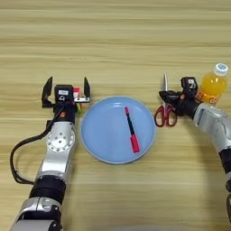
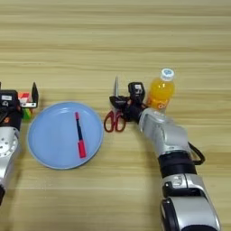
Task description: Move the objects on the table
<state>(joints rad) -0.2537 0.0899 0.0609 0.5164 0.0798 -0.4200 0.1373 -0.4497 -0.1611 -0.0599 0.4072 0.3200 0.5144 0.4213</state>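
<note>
Wooden planks with pale horizontal streaks make up the table (image 1: 117, 36), and it fills everything I can see from where I stand. Just right of the plate lie the scissors (image 1: 165, 108), red handles toward the robot and steel blades pointing to the far edge. The right gripper (image 1: 169, 96) sits right over their pivot, though I cannot tell whether its fingers have closed on them or only hover there. Just right of that wrist stands the orange juice bottle (image 1: 213, 88), upright, white cap on.

At the table's middle rests the light-blue plate (image 1: 101, 135), with a red-and-black pen (image 1: 131, 129) lying across it. Just beyond the plate's left rim, the left gripper (image 1: 66, 91) stands spread wide, its two black fingers upright and well apart, and the Rubik's cube (image 1: 77, 97) peeks out beside the gripper body, mostly hidden.

To my eye the scissors are the piece in hand. A clean lift would want the fingers squarely across the pivot or handle neck so the blades do not swing, and the wrist kept clear of the bottle, which looks easy to topple.
</note>
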